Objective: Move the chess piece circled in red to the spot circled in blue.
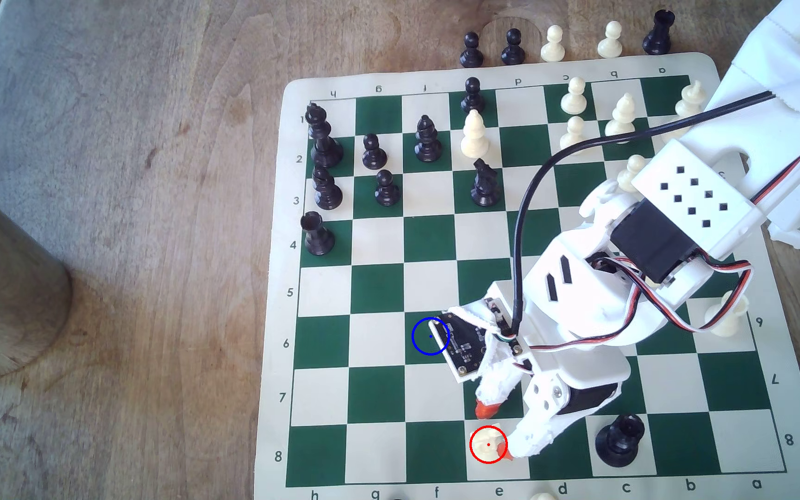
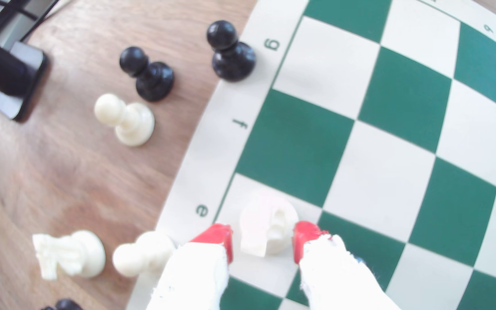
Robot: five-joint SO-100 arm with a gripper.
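Claw (image 2: 262, 242): apart, red tips either side of the white knight (image 2: 266, 228) | Knight: low centre of the exterior frame, red-ringed square | Target: blue-ringed square (image 1: 430, 336), up-left | Risk: your uneven squeeze could tip it; lumpy head may slip.

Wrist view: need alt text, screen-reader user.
The hand, its two red-tipped white fingers open, straddles a cream-white knight-like chess piece on a cream square at the e-file edge of a green-and-cream chessboard mat. Beyond the mat, two black pawns, cream pawns and a cream knight stand on the wooden table.
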